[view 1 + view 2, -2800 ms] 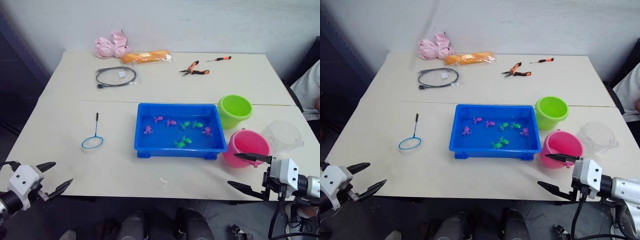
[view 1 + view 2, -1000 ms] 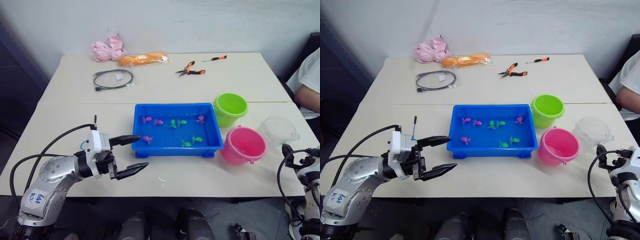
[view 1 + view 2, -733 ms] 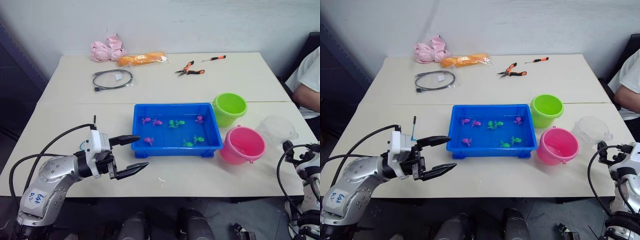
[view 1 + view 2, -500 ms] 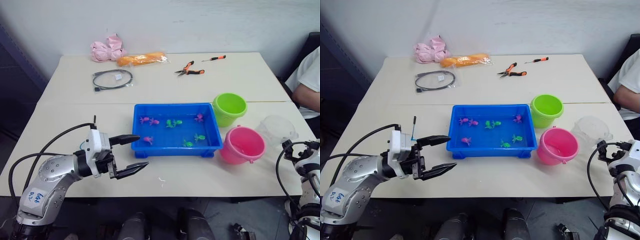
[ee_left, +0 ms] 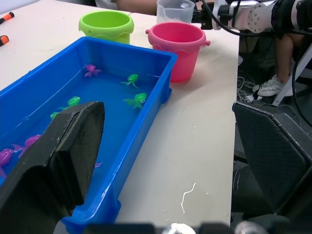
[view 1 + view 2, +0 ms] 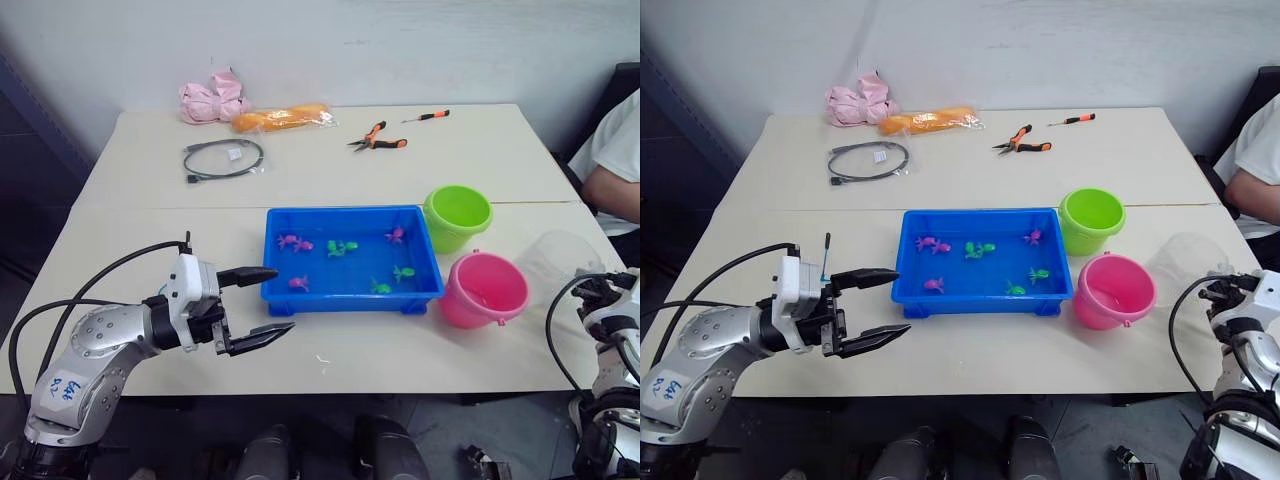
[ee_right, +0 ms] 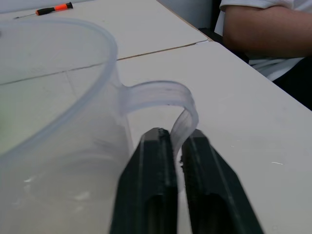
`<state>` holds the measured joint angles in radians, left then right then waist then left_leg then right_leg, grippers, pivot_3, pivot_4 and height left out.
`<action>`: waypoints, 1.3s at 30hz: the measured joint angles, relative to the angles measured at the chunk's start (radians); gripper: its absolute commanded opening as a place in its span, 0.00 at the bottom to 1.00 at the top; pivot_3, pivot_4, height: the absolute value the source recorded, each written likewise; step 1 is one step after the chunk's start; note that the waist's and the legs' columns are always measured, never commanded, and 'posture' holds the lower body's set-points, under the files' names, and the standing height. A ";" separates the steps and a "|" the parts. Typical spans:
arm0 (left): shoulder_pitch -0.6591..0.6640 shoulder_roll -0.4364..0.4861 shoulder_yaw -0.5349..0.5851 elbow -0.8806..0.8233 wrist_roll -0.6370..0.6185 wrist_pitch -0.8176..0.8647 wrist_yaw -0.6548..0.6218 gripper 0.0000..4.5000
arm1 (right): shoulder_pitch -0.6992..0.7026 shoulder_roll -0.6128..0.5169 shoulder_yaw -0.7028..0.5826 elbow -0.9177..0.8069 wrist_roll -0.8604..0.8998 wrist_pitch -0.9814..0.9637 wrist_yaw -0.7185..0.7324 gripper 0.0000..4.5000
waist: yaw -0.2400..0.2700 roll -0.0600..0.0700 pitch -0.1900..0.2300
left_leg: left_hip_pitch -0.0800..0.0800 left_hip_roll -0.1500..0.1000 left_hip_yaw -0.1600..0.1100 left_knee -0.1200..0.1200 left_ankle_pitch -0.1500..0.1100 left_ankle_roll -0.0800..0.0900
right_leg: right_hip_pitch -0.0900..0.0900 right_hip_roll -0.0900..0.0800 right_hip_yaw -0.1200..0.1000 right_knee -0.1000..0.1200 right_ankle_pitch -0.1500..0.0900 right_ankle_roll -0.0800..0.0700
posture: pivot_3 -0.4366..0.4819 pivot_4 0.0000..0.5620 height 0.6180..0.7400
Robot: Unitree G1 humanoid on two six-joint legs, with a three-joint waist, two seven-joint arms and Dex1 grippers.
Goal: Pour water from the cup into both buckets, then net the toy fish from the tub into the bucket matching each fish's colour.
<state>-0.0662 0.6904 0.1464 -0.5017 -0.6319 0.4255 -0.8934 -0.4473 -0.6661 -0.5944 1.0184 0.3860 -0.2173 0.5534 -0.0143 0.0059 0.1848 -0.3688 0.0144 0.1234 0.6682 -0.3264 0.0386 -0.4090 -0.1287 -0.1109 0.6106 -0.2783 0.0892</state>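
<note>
Nearest, at the table's front edge: left gripper [image 6: 252, 305] hovering with fingers spread wide and empty, in front of the net [image 6: 187, 243], whose hoop is hidden behind it. At the right edge, right gripper [image 7: 171, 146] pinched shut on the thin handle of the clear cup [image 7: 58, 122], just beside the pink bucket [image 6: 484, 289]. Mid-table, blue tub [image 6: 352, 296] holding water with pink and green toy fish [image 6: 336, 247]; green bucket [image 6: 458, 216] touching its far right corner. Farther back, cable [image 6: 222, 158], pliers [image 6: 376, 138], screwdriver [image 6: 426, 115]. Seemingly the pouring step, just starting: next likely lifting the cup and tipping over the pink bucket, keeping the slim handle from slipping.
</note>
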 measured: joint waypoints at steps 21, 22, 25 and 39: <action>-0.203 -0.109 -0.072 0.150 -0.070 0.064 0.007 1.00 | 0.416 -0.071 -0.008 -0.824 -0.056 0.192 -0.165 0.02 | 0.013 0.001 0.000 | 0.000 0.000 0.000 -0.001 0.001 -0.001 | -0.001 0.000 0.000 0.000 0.000 0.000 | 0.48 0.27 1.00; -0.207 -0.113 -0.075 0.160 -0.068 0.060 0.002 1.00 | 0.436 -0.076 -0.010 -0.867 -0.071 0.206 -0.174 0.02 | 0.013 0.001 0.000 | 0.000 0.000 0.000 -0.001 0.001 -0.001 | -0.001 0.000 0.000 0.000 0.000 0.000 | 0.48 0.27 1.00; -0.209 -0.126 -0.093 0.172 -0.060 0.051 -0.014 1.00 | 0.485 -0.101 -0.011 -0.963 -0.135 0.220 -0.192 0.02 | 0.013 0.001 0.000 | -0.001 0.000 0.000 -0.001 0.001 -0.001 | -0.001 0.000 0.000 0.000 0.000 0.000 | 0.48 0.27 1.00; -0.243 -0.163 -0.166 0.244 0.019 -0.004 -0.067 1.00 | 0.553 -0.154 0.001 -1.130 -0.407 0.139 -0.202 0.02 | 0.014 0.000 0.001 | -0.001 0.000 0.000 0.000 0.001 -0.001 | -0.001 0.004 0.000 0.000 0.000 0.000 | 0.48 0.27 1.00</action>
<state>-0.3092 0.5277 -0.0198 -0.2572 -0.6131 0.4218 -0.9608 0.1054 -0.8199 -0.5934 -0.1119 -0.0214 -0.0780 0.3517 -0.0005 0.0060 0.1856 -0.3695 0.0143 0.1234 0.6678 -0.3257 0.0376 -0.4097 -0.1251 -0.1107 0.6105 -0.2781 0.0896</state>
